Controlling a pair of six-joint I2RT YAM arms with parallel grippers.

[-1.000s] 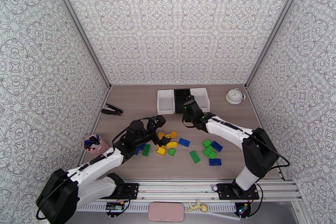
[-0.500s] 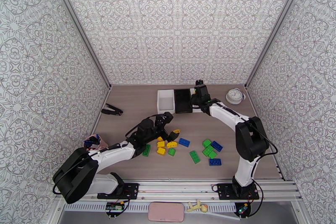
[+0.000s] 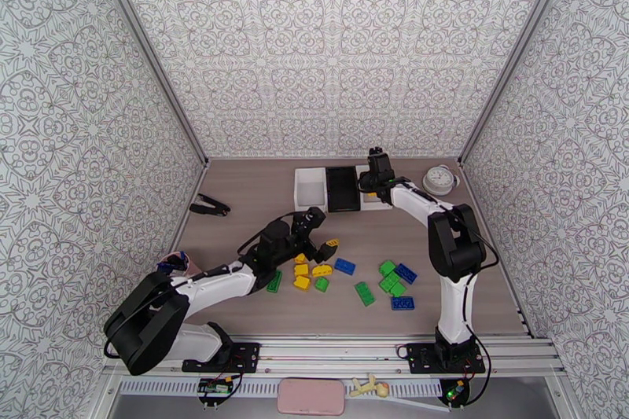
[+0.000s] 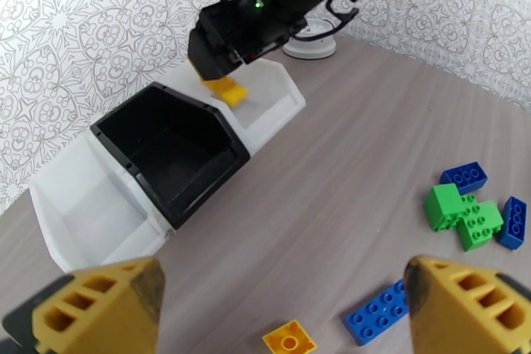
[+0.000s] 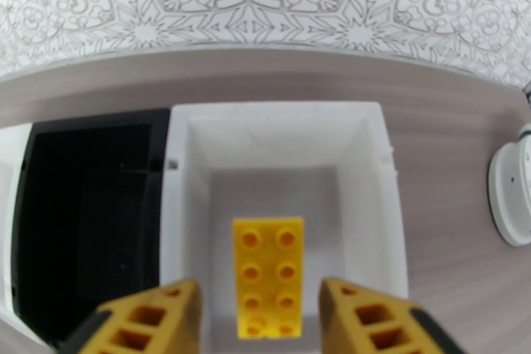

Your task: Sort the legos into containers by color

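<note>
While the right gripper (image 5: 256, 312) hung over the right-hand white bin (image 5: 279, 124) at the worktop's (image 3: 251, 192) far edge, I saw its jaws parted, clear of the yellow brick (image 5: 268, 275) below; resting or falling, I could not tell. The left gripper (image 4: 282, 309) stood wide open over the loose legos (image 3: 346, 267) mid-worktop.

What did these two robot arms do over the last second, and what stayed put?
The right gripper swung from mid-table back to the right-hand white plastic bin, where its jaws have parted, letting go of the oblong yellow studded brick. The left gripper, open, edged forward over the loose bricks. Those bricks, the black bin, the other white bin and the round white clock look unmoved.
</note>
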